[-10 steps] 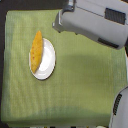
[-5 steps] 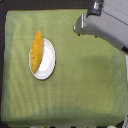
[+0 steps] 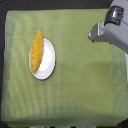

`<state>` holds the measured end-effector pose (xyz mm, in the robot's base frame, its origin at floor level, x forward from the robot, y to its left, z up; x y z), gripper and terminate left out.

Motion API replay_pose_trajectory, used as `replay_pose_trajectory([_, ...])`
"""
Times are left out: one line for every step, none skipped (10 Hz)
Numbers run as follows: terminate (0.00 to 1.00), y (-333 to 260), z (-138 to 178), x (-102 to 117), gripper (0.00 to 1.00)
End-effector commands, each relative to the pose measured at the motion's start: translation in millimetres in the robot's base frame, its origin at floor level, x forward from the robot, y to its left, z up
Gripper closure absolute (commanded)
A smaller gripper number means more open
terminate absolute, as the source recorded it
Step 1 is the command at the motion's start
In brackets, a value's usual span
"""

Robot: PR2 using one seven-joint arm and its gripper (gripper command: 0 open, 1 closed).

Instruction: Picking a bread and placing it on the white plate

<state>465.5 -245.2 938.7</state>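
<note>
The bread [image 3: 36, 51], a golden-orange pastry with pointed ends, lies on the left half of the white plate [image 3: 47, 64], its upper tip reaching past the rim. The plate sits on the green cloth in the exterior view's left half. My gripper [image 3: 93, 36] is far off at the upper right, the blurred grey end of the arm, well clear of plate and bread. Its fingers are too blurred to tell apart, and nothing shows in them.
A green cloth [image 3: 75, 90] covers the table, with dark borders along the top and the exterior view's left. The grey arm [image 3: 114, 35] overhangs the cloth's upper right corner.
The arm has drawn back from the top middle toward the exterior view's right. The bread and the plate have not moved.
</note>
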Motion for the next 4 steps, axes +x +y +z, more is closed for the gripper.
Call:
replay_pose_trajectory([0.0, -45.7, -8.6, -25.5, 0.0])
replay_pose_trajectory([0.0, -41.0, -14.2, -24.3, 0.0])
replay_pose_trajectory([0.0, -40.5, -15.6, -23.0, 0.0])
replay_pose_trajectory([1.0, -37.8, -17.0, -22.7, 0.0])
